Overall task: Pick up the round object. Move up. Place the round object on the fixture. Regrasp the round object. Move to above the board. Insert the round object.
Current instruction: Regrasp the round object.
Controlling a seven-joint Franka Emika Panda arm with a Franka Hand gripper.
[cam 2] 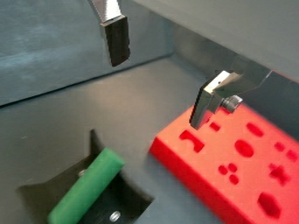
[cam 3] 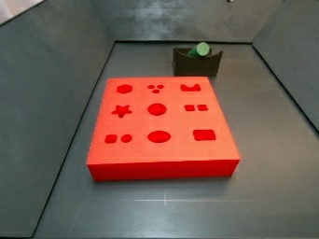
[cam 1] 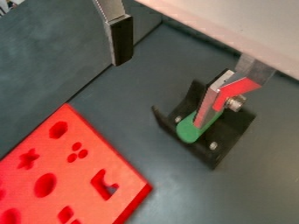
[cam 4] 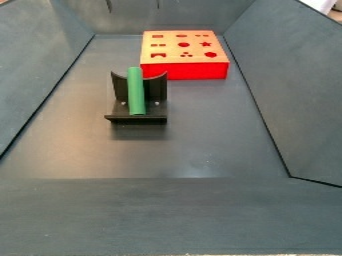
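Floor: dark grey matte sheet [cam 4: 201, 140], smooth, faint scuffs; same in both side views.
Walls: dark grey panels sloping up round the floor on all sides, tray-like; pale strip above the rim in a side view [cam 4: 327, 8].
Count: 1 round object, 1 fixture, 1 board, 1 gripper.
Round object: green peg [cam 4: 135, 90], lies in the fixture's notch, tilted, upper end leaning on the notched back wall; seen end-on as a green knob in a side view [cam 3: 201, 49]; long green bar in a wrist view [cam 2: 87, 185].
Fixture: dark notched block on base plate [cam 4: 155, 100], standing on the floor, apart from the board; behind the board in a side view [cam 3: 214, 63].
Board: red block [cam 3: 174, 131], flat on floor, cut-outs in top: star, circles, squares, hexagon among them; exact no. of holes hard to tell.
Gripper: [cam 1: 176, 68] above the floor, not in either side view; fingers spread wide, nothing between them; one finger [cam 1: 121, 39] dark-padded, other [cam 1: 211, 101] over the fixture w/ peg below, not touching as far as seen. In a wrist view [cam 2: 162, 80] gap sits over bare floor betw. fixture & board.
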